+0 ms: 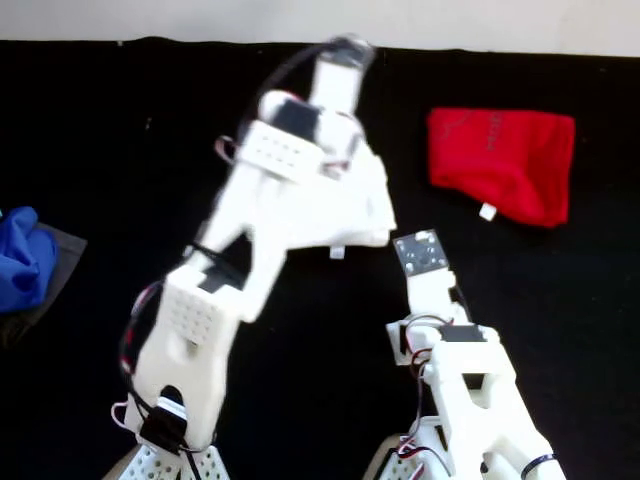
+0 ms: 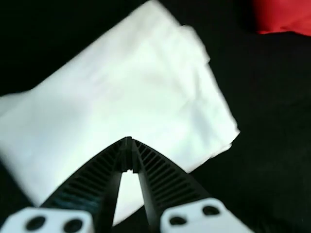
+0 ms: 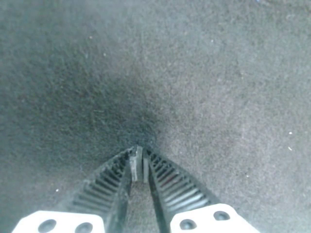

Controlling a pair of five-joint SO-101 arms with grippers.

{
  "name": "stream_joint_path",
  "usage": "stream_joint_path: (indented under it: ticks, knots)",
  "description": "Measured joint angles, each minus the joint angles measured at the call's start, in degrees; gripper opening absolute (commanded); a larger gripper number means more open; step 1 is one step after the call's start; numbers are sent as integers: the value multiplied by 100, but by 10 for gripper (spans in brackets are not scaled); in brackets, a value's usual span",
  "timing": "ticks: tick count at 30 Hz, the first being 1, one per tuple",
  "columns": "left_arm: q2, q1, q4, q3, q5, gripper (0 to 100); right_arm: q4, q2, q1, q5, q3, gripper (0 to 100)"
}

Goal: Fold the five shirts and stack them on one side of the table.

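**A:** What does the left wrist view give that the high view doesn't?

**B:** The left hand (image 2: 130, 143) up close. Its two fingers meet at the tips, so it is closed, and I see no cloth pinched between them. It hangs over the white shirt (image 2: 121, 97), and a corner of the red shirt (image 2: 284, 17) shows beyond that.

**A:** And the right wrist view?

**B:** The right hand (image 3: 138, 153) is closed as well, tips together. It points at the bare black worktop (image 3: 204, 73) just beneath it.

**A:** So what does the high view add?

**B:** The layout. The white shirt lies folded at the upper centre of the frame. The left arm (image 1: 205, 310) rises from the lower left and stretches out over it. The right arm (image 1: 470, 380) sits bent at the lower right with its wrist tipped down toward the worktop. It is near the white shirt's lower right edge but apart from it.

**A:** Where are the other shirts?

**B:** The red shirt lies folded at the upper right, well apart from the white one. A blue shirt (image 1: 22, 255) is bunched at the left edge of the frame, on a dark grey cloth (image 1: 62, 250).

**A:** Does anything block the view?

**B:** The left arm covers the left part of the white shirt, so I cannot tell its outline there.
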Motion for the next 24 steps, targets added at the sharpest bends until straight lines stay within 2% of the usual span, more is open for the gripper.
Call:
stream_joint_path:
  ticks: [4, 6, 10, 15, 20, 24]
  knots:
    - [-26, -246, 1108, -123, 0, 10, 0, 0, 0, 0, 0, 6]
    - [-26, -404, 1389, -123, 0, 10, 0, 0, 0, 0, 0, 6]
    - [-26, -747, 1468, 141, 0, 9, 0, 0, 0, 0, 0, 6]
    - [-26, -738, 1442, 1204, 0, 9, 0, 0, 0, 0, 0, 6]
    - [-26, -747, 835, 1987, 9, 9, 0, 0, 0, 0, 0, 6]
    - [-26, -747, 686, 2171, 9, 9, 0, 0, 0, 0, 0, 6]
